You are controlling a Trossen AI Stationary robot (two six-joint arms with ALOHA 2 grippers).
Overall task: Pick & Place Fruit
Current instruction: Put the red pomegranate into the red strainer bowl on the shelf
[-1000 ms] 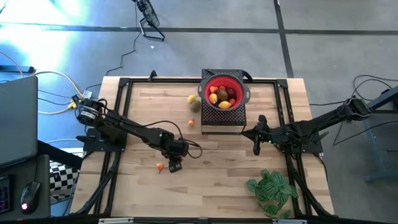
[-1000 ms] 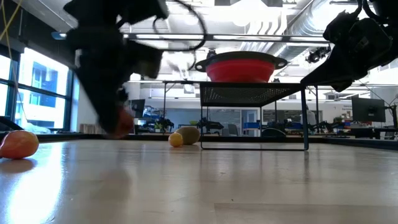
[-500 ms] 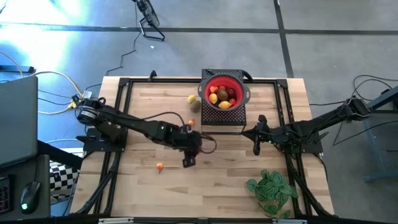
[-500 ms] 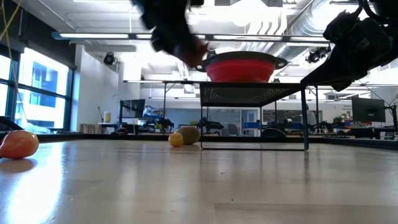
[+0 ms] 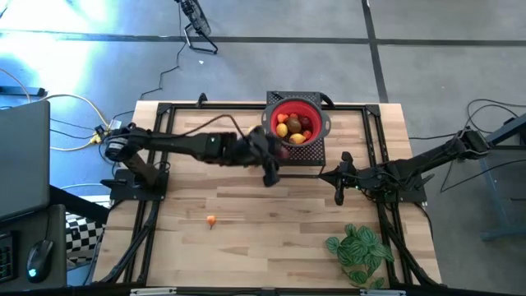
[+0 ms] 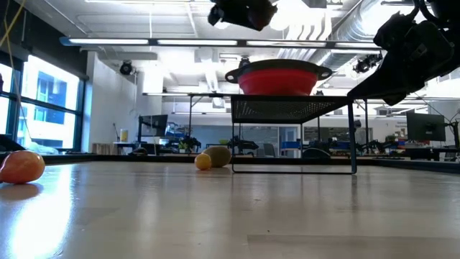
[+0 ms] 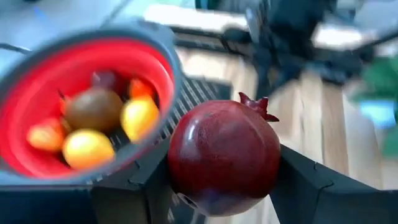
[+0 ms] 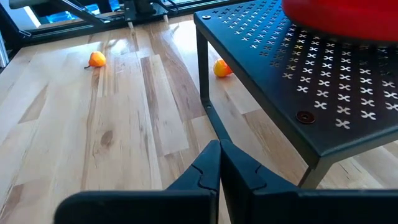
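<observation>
A dark red pomegranate (image 7: 222, 158) is clamped between the two dark fingers (image 7: 311, 186) of the left gripper (image 5: 270, 171), which are parted only as far as the fruit's width. Just beyond those fingers, the red bowl (image 7: 163, 68) is seen on the black perforated stand (image 5: 294, 156). Inside the bowl, a brownish-green fruit (image 7: 93, 108), two yellow fruits (image 7: 140, 117) and some orange ones are gathered. In the high view the gripper is placed at the near left corner of the stand, beside the bowl's rim.

The right gripper (image 5: 339, 194) is held beside the stand with its fingers (image 8: 208, 165) pressed together on nothing. Ahead of those fingertips, an orange fruit (image 8: 96, 59) lies on the wooden table (image 5: 288, 238), and another orange fruit (image 8: 221, 68) lies partly hidden behind the stand's leg. A green leafy plant (image 5: 359, 251) sits near the right arm.
</observation>
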